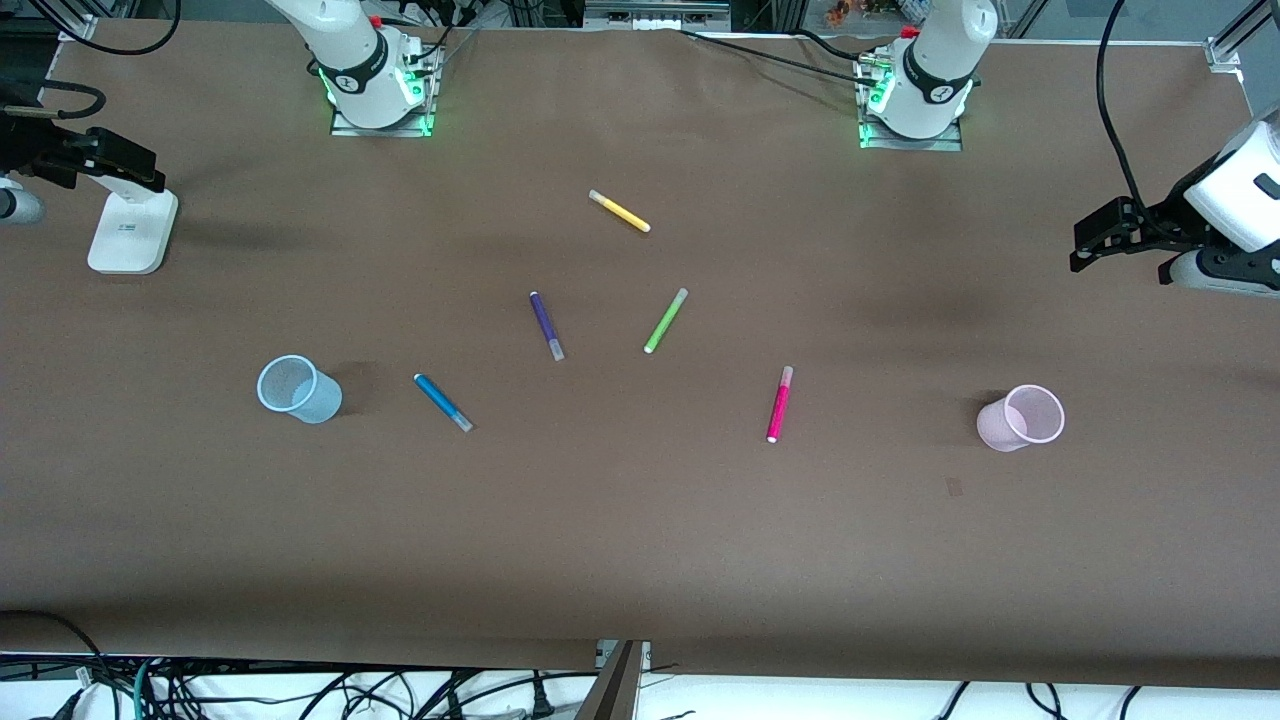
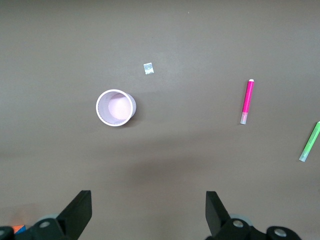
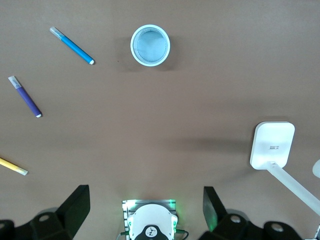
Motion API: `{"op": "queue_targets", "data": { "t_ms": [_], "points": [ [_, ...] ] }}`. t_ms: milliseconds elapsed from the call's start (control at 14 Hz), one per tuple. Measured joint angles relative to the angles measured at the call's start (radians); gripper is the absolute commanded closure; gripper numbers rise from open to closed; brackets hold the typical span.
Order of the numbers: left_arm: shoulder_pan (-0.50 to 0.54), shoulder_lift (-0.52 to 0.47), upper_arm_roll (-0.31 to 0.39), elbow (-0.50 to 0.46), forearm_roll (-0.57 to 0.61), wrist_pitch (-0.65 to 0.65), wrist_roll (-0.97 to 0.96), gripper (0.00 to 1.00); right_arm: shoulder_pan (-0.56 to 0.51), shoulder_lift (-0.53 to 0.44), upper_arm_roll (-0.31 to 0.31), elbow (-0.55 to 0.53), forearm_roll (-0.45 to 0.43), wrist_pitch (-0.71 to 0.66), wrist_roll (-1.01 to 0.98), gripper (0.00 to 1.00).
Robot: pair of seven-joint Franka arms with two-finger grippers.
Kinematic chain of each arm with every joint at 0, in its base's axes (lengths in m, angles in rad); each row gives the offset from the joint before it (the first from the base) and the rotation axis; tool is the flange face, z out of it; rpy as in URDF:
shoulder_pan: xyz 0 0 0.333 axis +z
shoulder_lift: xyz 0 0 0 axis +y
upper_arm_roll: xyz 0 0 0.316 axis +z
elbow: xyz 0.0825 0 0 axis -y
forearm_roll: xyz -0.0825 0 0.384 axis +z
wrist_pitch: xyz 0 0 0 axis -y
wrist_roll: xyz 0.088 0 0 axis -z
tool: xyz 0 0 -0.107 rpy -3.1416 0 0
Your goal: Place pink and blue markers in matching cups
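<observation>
You have a brown worktop (image 1: 640, 540) in front of you, with both arms held high at its ends. The left hand (image 1: 1095, 240) hangs over the left arm's end of the worktop with its fingers (image 2: 77, 212) spread wide and nothing between them. The right hand (image 1: 125, 165) hangs over the right arm's end, high up and to one side of a white stand (image 1: 132, 232), and its fingers (image 3: 75, 205) are likewise spread and empty.

The 2 cups stand upright and well apart: the pale pink cup (image 1: 1022, 418) toward the left arm's end, the pale blue cup (image 1: 297, 389) toward the right arm's end.

5 markers lie flat between them. The pink marker (image 1: 779, 404) lies near the pink cup, and the blue marker (image 1: 442, 402) lies near the blue cup. Farther from the front camera you see a purple marker (image 1: 546, 325), a green marker (image 1: 665, 320) and, farthest, a yellow marker (image 1: 619, 211).

A small pale scrap (image 2: 148, 68) lies near the pink cup.
</observation>
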Motion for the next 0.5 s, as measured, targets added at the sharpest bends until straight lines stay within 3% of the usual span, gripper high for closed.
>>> {"op": "queue_targets", "data": {
  "t_ms": [500],
  "points": [
    [-0.007, 0.012, -0.026, -0.015, -0.049, 0.015, 0.004, 0.00, 0.000, 0.012, 0.000, 0.001, 0.000, 0.000, 0.000, 0.00]
  ]
}}
